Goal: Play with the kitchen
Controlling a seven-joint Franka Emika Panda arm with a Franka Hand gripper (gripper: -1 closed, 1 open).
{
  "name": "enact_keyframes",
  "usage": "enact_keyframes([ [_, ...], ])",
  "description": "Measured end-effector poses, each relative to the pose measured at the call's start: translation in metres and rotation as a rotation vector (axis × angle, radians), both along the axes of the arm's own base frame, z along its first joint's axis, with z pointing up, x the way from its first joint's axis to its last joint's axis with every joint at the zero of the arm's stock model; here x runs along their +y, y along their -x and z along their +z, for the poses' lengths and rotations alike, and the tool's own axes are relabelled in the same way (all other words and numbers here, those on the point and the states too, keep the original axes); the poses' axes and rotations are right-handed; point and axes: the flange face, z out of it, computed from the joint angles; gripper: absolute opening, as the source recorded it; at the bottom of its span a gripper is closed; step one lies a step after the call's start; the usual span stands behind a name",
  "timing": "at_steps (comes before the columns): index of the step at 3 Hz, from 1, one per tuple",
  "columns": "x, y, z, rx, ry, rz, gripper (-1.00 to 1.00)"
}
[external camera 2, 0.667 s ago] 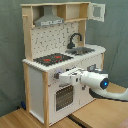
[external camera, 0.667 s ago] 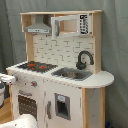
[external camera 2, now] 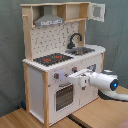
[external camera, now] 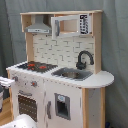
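The kitchen (external camera: 65,50) (external camera 2: 35,85) is a white and light-wood toy unit, seen in both exterior views. It has a black-red stovetop (external camera: 34,65) (external camera 2: 52,59), a black faucet (external camera: 84,59) (external camera 2: 75,40) over a sink (external camera: 72,74), a grey hood (external camera: 39,26) (external camera 2: 49,20) and an oven door (external camera: 27,105) (external camera 2: 63,96). In the second exterior view my gripper (external camera 2: 71,79) reaches in from the right and hovers close to the front panel, just right of a knob (external camera 2: 56,76) above the oven door. A white part of my arm (external camera: 22,121) shows at the first exterior view's bottom edge.
The kitchen stands on a wooden surface (external camera 2: 100,112) in front of a grey curtain (external camera: 10,30). A small cupboard door (external camera 2: 97,11) hangs open at the top of the unit. The rounded counter end (external camera: 102,79) sticks out beside the sink.
The arm has drawn back a little from the kitchen's front panel, shifting toward the second exterior view's right. The kitchen itself has not moved.
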Motion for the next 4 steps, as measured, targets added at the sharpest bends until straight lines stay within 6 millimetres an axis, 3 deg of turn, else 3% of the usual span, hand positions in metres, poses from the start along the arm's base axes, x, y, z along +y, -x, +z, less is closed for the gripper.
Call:
enact_keyframes([
  [2,-0.047,0.02,-0.011,0.016,0.01,-0.034,1.0],
  [4,-0.106,0.018,-0.021,0.026,-0.049,-0.089,1.0],
])
